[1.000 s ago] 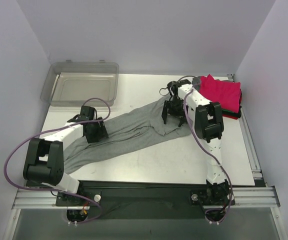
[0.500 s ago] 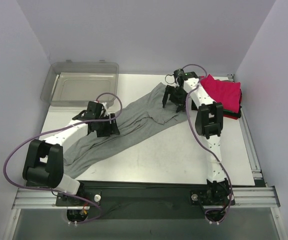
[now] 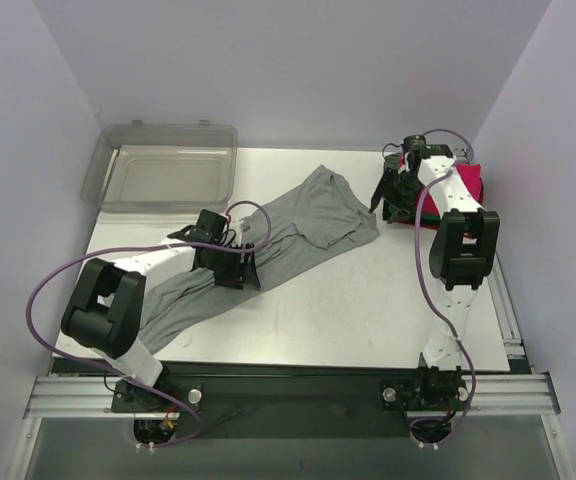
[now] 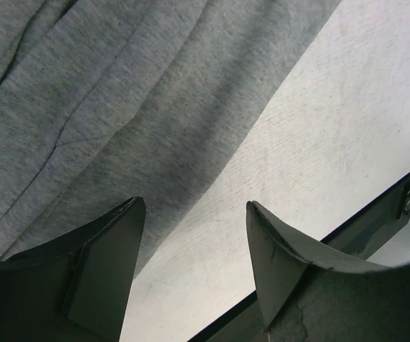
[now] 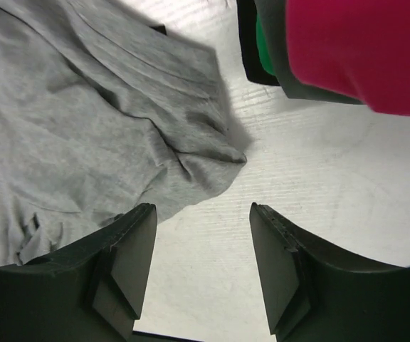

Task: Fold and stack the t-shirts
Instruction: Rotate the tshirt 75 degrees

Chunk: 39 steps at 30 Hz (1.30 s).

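- Grey heather cloth crosses the white table (image 3: 368, 320): the grey tee (image 3: 298, 225) lies rumpled in a diagonal band from near left to far centre.
- The left gripper (image 4: 194, 214) hangs over the tee's near edge, jaws apart and empty.
- Farther back, the right gripper (image 5: 201, 214) hovers between the tee and the folded stack (image 3: 471, 185), jaws apart, holding nothing.
- The stack, pink-red on top, sits far right, and a clear bin (image 3: 163, 175) far left.

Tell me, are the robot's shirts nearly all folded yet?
Partly. Done: the folded pile with the pink-red shirt on top, green shirt beneath. In hand: nothing; left pincer and right pincer are both open and empty. Left: the grey t-shirt lies rumpled, unfolded, apart from the pile.
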Tool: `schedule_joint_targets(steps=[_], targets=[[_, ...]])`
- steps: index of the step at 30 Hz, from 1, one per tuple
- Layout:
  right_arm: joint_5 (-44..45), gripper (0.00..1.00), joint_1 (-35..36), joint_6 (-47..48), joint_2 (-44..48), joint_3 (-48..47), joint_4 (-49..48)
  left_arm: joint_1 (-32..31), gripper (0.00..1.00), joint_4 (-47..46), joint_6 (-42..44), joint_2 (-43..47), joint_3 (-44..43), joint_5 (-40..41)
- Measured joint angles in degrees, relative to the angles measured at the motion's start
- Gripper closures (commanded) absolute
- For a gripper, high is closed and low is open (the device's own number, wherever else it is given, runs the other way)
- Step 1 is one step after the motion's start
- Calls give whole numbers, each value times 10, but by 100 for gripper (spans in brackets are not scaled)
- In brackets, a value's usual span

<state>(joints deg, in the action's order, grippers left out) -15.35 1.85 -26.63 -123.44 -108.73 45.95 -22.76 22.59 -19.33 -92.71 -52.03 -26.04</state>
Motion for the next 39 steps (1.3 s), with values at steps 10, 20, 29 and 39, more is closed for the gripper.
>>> schedule_joint_targets(steps=[10,20,29,39], targets=[[-1,52,24,-2,-47,59,-11,0,31,10,16,-15,0,-2],[25,57,22,-3,-47,77,-25,0,31,19,23,-16,0,7],[33,59,17,-3,-48,77,-36,0,31,20,33,-18,0,7],[31,67,3,-3,-74,37,-45,0,31,20,33,-19,0,7]])
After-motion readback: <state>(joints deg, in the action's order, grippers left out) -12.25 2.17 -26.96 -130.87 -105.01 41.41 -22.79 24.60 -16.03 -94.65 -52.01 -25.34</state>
